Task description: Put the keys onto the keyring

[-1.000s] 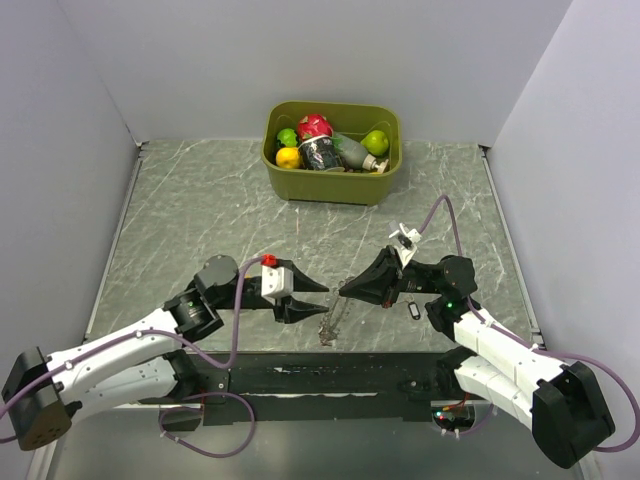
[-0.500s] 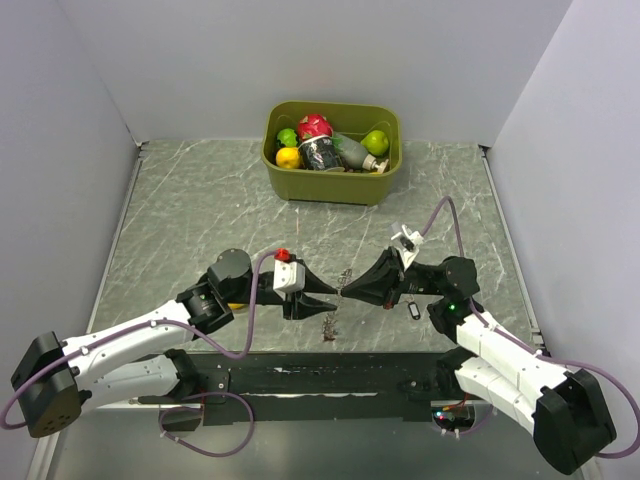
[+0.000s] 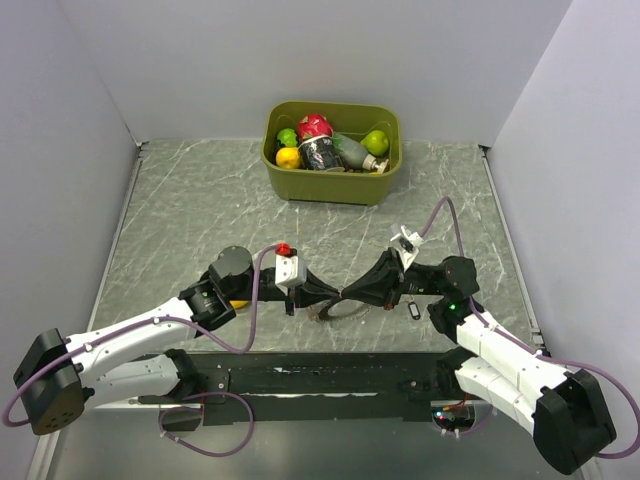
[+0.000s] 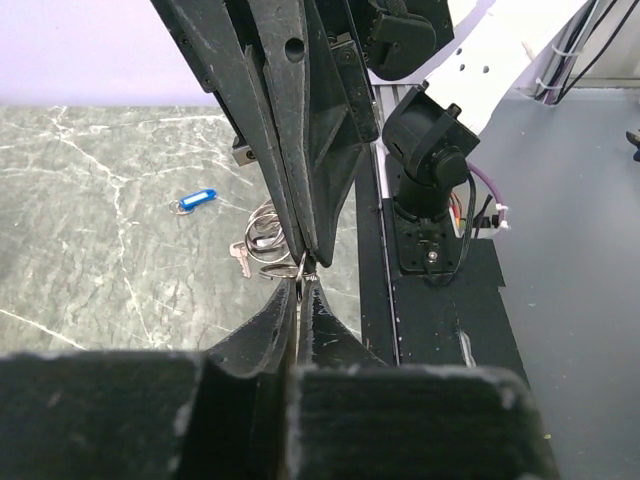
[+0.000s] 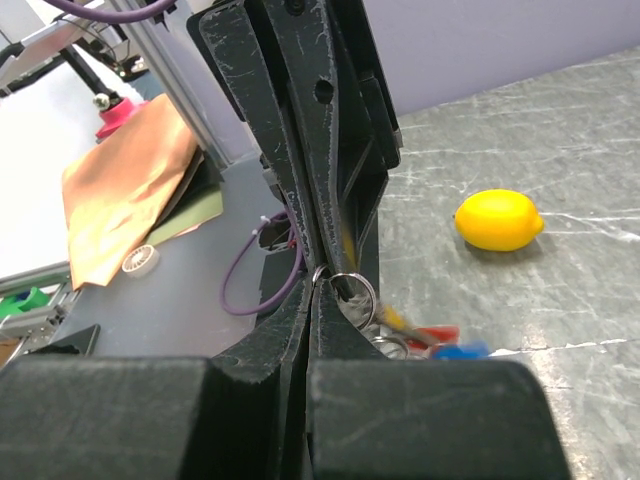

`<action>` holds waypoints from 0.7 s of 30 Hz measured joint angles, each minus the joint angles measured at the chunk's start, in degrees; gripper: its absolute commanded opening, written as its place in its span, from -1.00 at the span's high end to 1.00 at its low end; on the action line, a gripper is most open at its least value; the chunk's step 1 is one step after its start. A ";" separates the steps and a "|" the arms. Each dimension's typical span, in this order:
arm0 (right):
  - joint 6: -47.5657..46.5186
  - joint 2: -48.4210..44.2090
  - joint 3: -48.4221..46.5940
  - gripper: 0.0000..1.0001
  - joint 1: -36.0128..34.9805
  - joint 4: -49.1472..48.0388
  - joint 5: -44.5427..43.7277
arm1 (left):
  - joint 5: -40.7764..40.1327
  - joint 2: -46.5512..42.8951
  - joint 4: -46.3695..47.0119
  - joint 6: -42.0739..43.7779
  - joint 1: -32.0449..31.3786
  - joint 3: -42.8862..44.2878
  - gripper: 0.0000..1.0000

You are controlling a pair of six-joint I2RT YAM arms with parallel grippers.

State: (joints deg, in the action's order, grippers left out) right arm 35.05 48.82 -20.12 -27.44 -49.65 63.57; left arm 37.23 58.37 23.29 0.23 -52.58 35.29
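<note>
Left gripper (image 4: 300, 286) just closed in and clamped on the keyring (image 4: 305, 266). Right gripper (image 5: 318, 286) pinches it too. Ring looks braced both ends; right gripper letting go likely next.

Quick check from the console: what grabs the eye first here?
The left gripper and right gripper meet tip to tip at centre front, both pinched on the keyring. An olive bin full of fruit sits at the back; a lemon lies just left of them.
</note>
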 measured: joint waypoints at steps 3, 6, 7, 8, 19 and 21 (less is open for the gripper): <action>-0.17 -0.07 0.00 1.00 0.11 0.00 0.11 | 0.13 0.09 -0.02 -0.02 0.04 0.13 0.98; -0.22 -0.35 0.00 1.00 0.11 0.11 0.15 | 0.33 0.09 0.09 -0.02 0.04 0.13 0.98; -0.24 -0.48 0.00 1.00 0.11 0.17 0.13 | 0.37 0.09 0.22 -0.02 0.04 0.13 0.98; -0.24 -0.59 0.00 0.87 0.11 0.17 0.13 | 0.37 0.07 0.33 -0.02 0.04 0.13 0.98; 1.07 -3.87 -0.52 -0.36 0.50 -0.46 -0.57 | 0.79 -1.70 -1.79 2.64 0.04 -0.13 0.98; -0.07 -4.48 -1.64 -0.37 0.61 1.27 -0.79 | 1.57 -2.49 -2.27 3.89 0.04 -0.33 0.98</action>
State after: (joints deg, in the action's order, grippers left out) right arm 34.98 44.34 -21.76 -26.83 -48.38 62.78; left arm 38.81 55.88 21.02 4.12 -52.53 34.96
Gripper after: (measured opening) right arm 0.678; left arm 0.029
